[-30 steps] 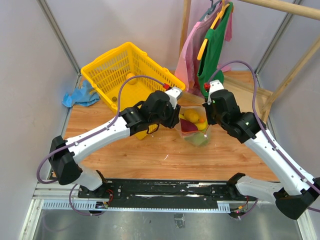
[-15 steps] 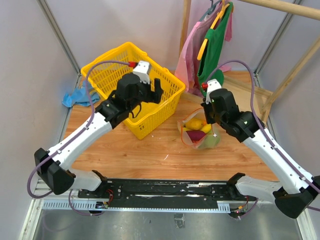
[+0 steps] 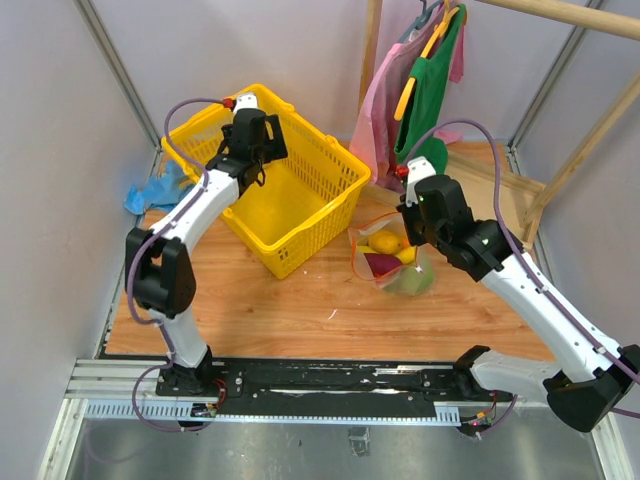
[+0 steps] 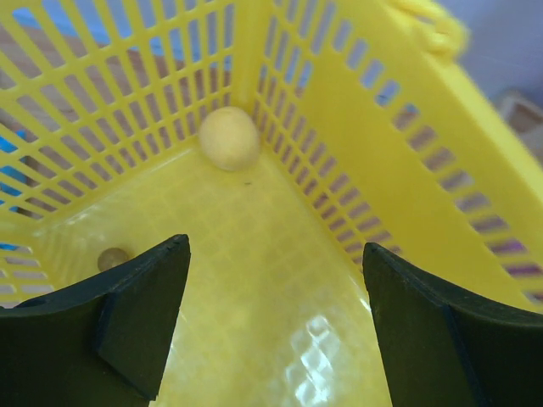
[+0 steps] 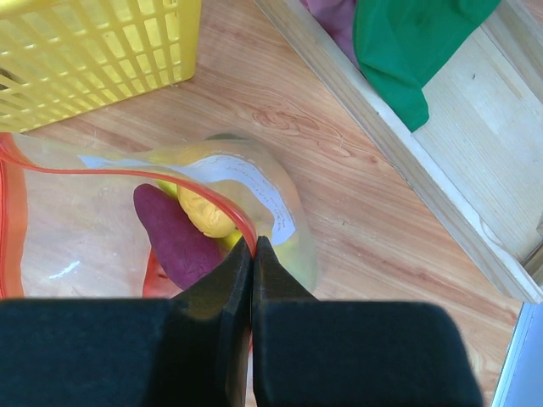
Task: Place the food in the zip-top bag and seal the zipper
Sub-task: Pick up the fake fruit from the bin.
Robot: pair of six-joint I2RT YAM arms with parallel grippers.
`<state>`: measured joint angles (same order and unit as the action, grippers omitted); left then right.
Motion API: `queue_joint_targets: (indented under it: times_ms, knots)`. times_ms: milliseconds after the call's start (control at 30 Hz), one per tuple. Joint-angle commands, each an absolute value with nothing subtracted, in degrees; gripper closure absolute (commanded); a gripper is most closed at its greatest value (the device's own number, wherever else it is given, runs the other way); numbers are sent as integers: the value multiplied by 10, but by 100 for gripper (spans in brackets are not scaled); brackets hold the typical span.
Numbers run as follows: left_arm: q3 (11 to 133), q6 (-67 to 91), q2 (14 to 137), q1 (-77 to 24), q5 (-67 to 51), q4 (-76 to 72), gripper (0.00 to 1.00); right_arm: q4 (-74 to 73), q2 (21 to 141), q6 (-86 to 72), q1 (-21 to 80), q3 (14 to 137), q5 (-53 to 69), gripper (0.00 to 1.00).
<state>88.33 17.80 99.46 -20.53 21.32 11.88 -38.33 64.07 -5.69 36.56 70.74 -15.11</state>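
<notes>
Pinching the unsealed zipper [image 5: 127, 172] of the part-filled zip-top bag [image 3: 392, 262], right of the yellow basket [image 3: 330, 150], the right gripper [image 5: 252, 246] is clamped tight; the left gripper [image 4: 276, 254] hangs spread wide inside the basket, above an unpacked round fruit [image 4: 228, 137] and small piece [image 4: 112, 258].

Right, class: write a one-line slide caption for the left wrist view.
Open left gripper hovers over the yellow basket, a pale yellow ball in its far corner.

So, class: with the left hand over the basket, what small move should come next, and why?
Probably lower the open left hand onto the pale yellow ball in a corner of the yellow basket and close on it. That ball and a small dull piece lie outside the bag, whose rim the right hand pinches.
</notes>
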Motion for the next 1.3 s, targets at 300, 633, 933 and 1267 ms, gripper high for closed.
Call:
queue_joint_targets:
  times_ms: [300,633,933,1267]
  knots:
    - [1057,195,1244,-122,228,88,13,-349,646,-47,356,711,-139,99]
    - [1087,172,1332,-95,184,9,12,-355,658,-41,355,714,-136,99]
    - [1105,175,1388,-83,110,-41,14,-356,670,-30,356,716,-126,99]
    - [1104,204,1411,-77,51,-59,36,-361,668,-25,356,713,-128,99]
